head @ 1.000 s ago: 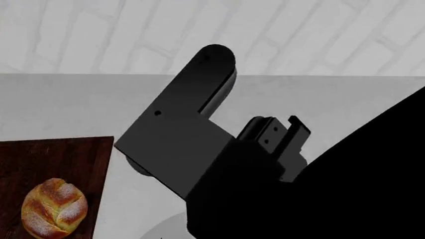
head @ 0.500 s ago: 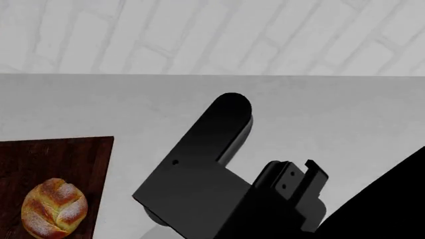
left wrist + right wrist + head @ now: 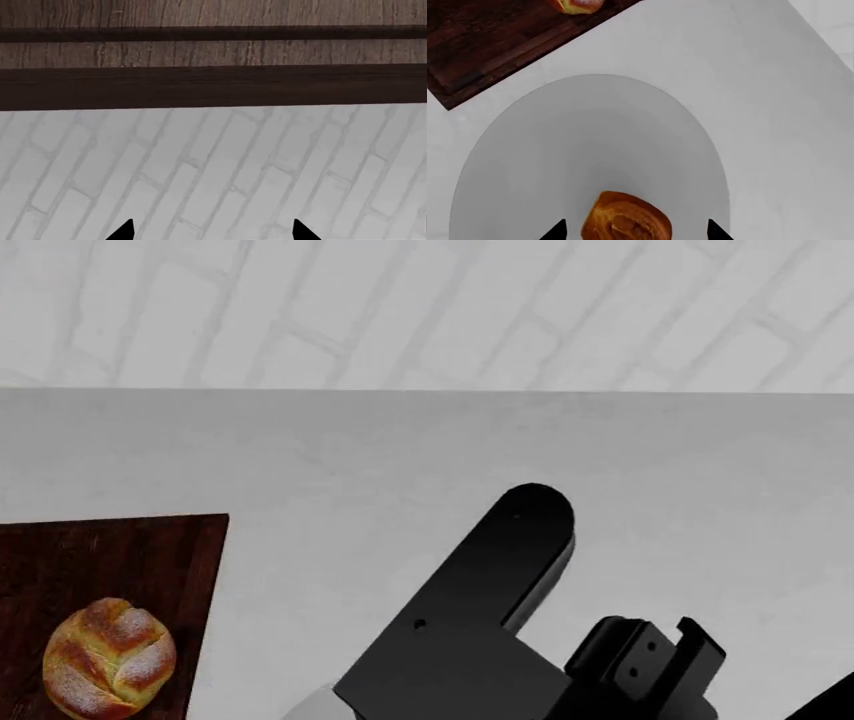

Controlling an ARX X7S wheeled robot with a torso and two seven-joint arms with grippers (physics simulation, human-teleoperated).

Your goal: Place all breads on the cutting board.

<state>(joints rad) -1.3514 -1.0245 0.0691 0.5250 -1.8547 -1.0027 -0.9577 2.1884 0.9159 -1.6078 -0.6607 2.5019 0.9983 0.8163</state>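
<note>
The right gripper (image 3: pixel 632 231) is held wide open, empty, directly above a second bread (image 3: pixel 626 217) on the grey plate (image 3: pixel 527 165). A straight descent is advised, so that the fingers close around its middle. One loaf (image 3: pixel 110 657) already rests on the cutting board (image 3: pixel 120 560). The left gripper (image 3: pixel 212 231) is spread, facing a brick wall (image 3: pixel 213 165).

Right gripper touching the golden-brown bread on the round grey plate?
Apart. The right wrist view shows the open right gripper with fingertips either side of the bread, grey plate visible between each tip and crust.
</note>
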